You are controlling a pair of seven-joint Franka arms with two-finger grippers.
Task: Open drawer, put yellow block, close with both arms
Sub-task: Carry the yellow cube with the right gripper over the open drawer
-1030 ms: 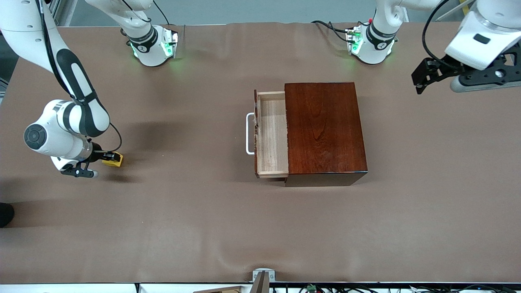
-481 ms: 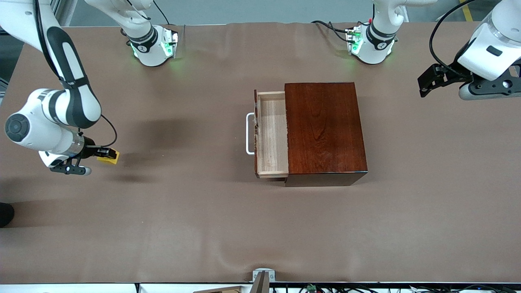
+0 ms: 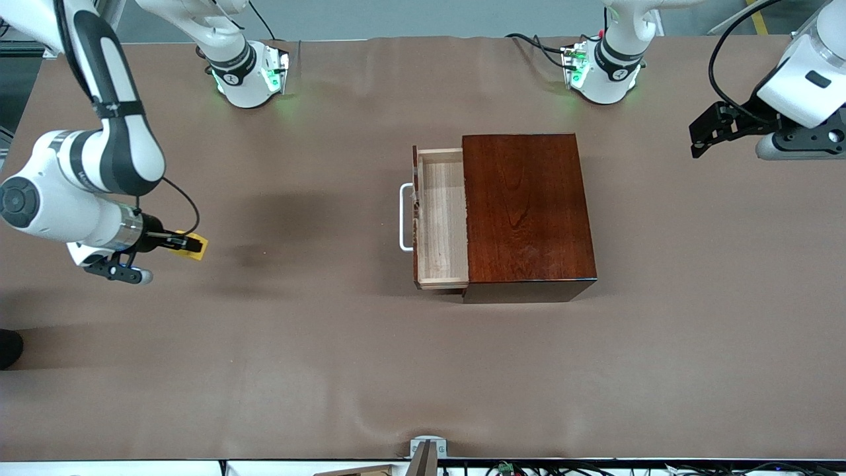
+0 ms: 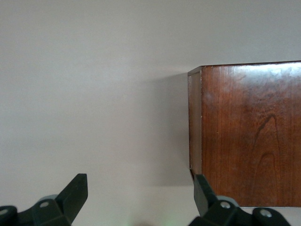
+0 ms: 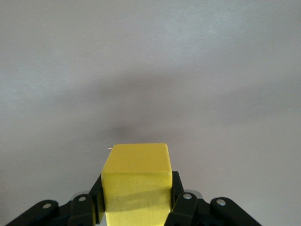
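The yellow block [image 3: 197, 246] hangs above the cloth near the right arm's end of the table, its shadow on the cloth below it. My right gripper [image 3: 192, 244] is shut on it; in the right wrist view the yellow block [image 5: 136, 181] sits clamped between the black fingers [image 5: 178, 195]. The drawer [image 3: 441, 219] stands pulled out of the mahogany box [image 3: 525, 208], its pale tray bare and its white handle [image 3: 402, 217] toward the right arm's end. My left gripper [image 3: 704, 135] hovers open over the left arm's end of the table, and the box [image 4: 249, 132] shows in its wrist view.
Brown cloth [image 3: 317, 344] covers the whole table. The two green-lit arm bases [image 3: 251, 76] [image 3: 598, 73] stand along the edge farthest from the front camera. A small metal bracket [image 3: 426, 449] sits at the nearest edge.
My right gripper has lifted the yellow block off the cloth, swung back and then come slightly toward the drawer. The left arm has drawn away from the box, toward its own end of the table.
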